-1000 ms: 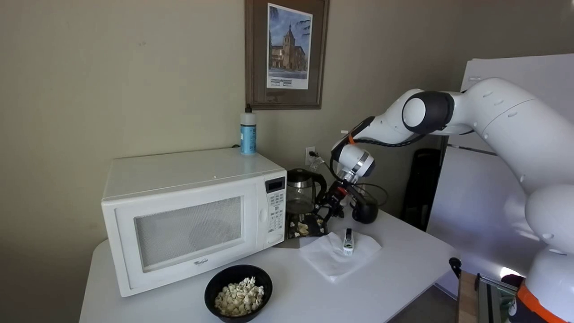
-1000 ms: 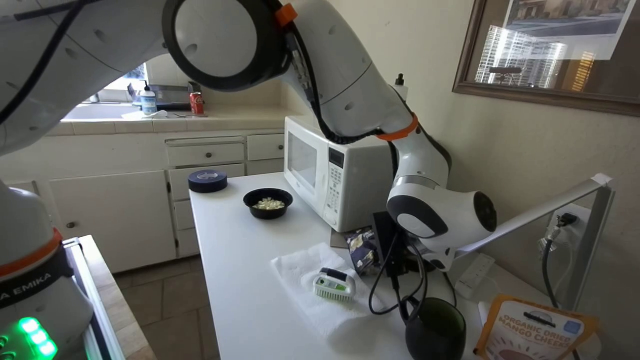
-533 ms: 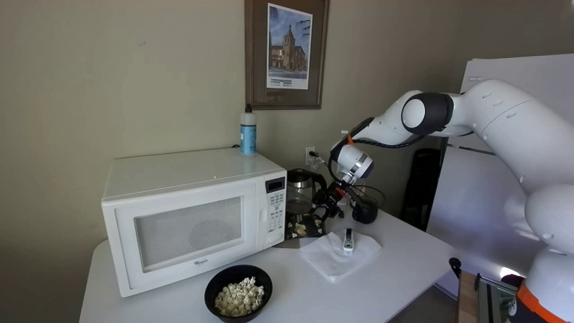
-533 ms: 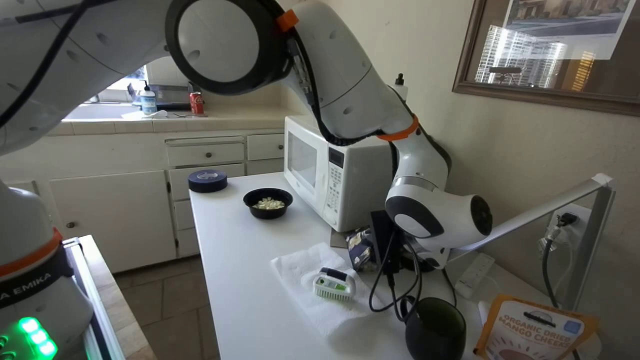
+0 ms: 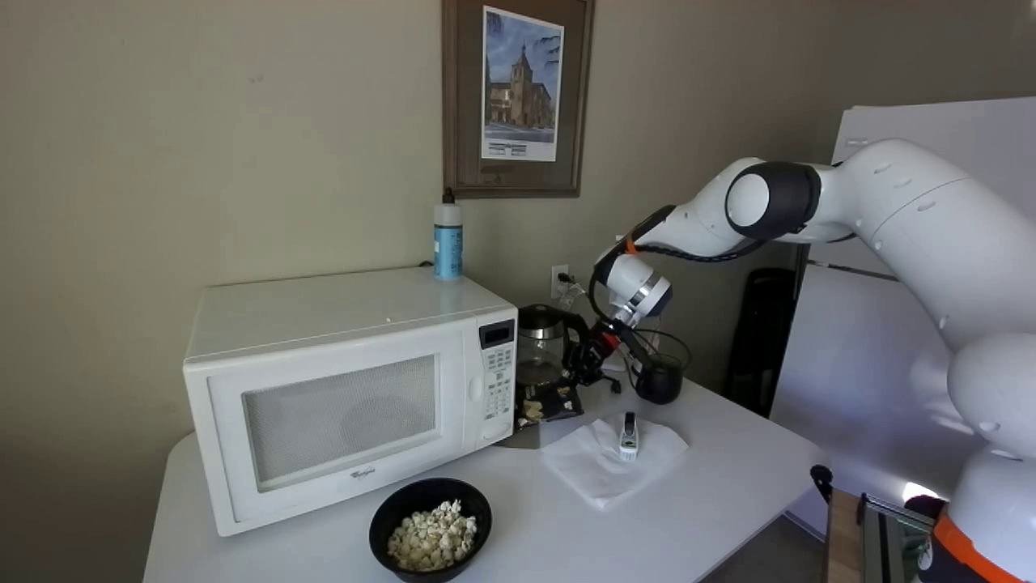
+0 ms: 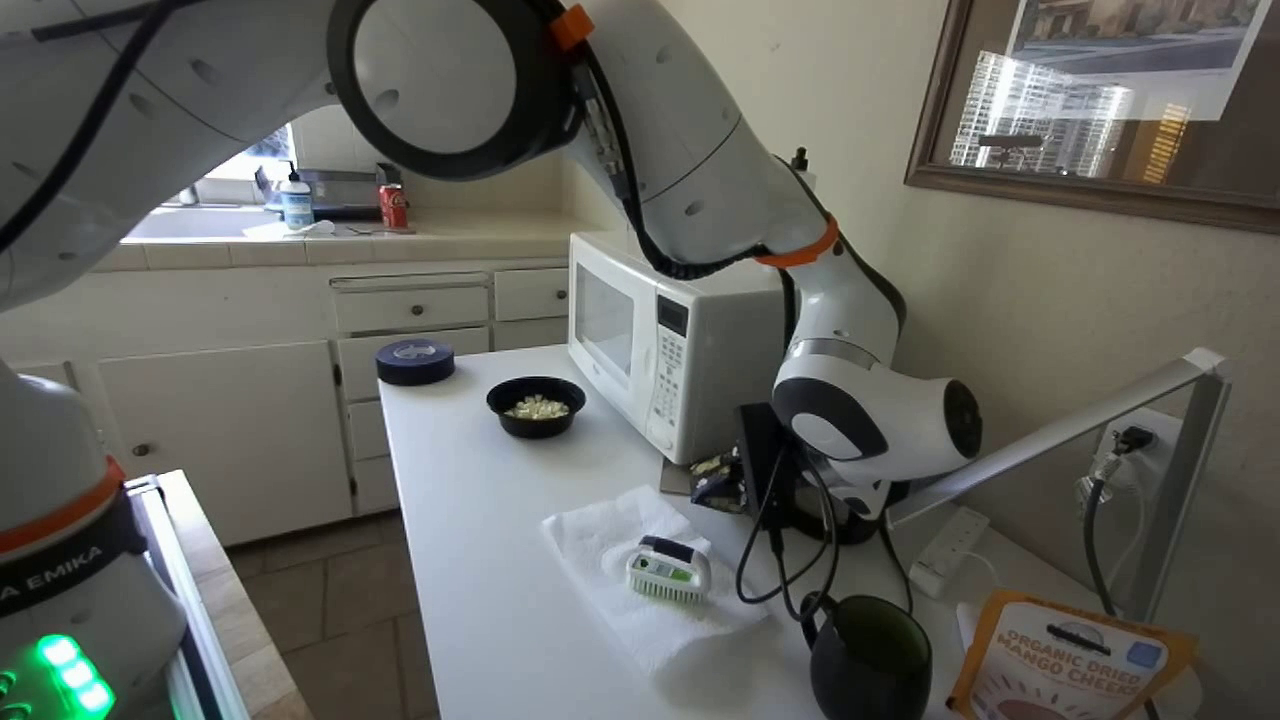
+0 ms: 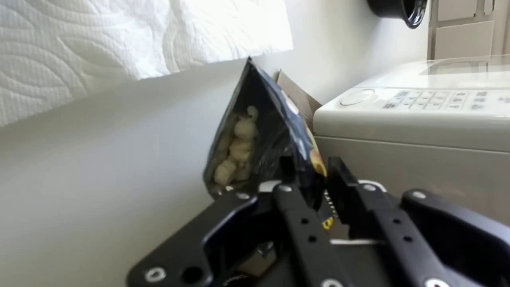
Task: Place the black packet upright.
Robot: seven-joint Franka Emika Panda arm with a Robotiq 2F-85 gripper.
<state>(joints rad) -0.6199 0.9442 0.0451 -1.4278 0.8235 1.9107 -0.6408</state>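
Observation:
The black packet has popcorn pictures outside. In both exterior views it sits low and tilted beside the microwave, partly behind the gripper; it also shows in an exterior view. In the wrist view the packet gapes open towards the camera, with popcorn inside. My gripper has its fingers apart, one on each side of the packet's wall, with a narrow gap on the outer side. In an exterior view the gripper is just above and beside the packet.
The white microwave and a glass kettle stand close to the packet. A paper towel with a brush lies in front. A dark mug, an orange pouch and a popcorn bowl are on the table.
The packet has sunk from a taller, more upright pose to a lower, more tilted one. The gripper has moved slightly up and towards the kettle.

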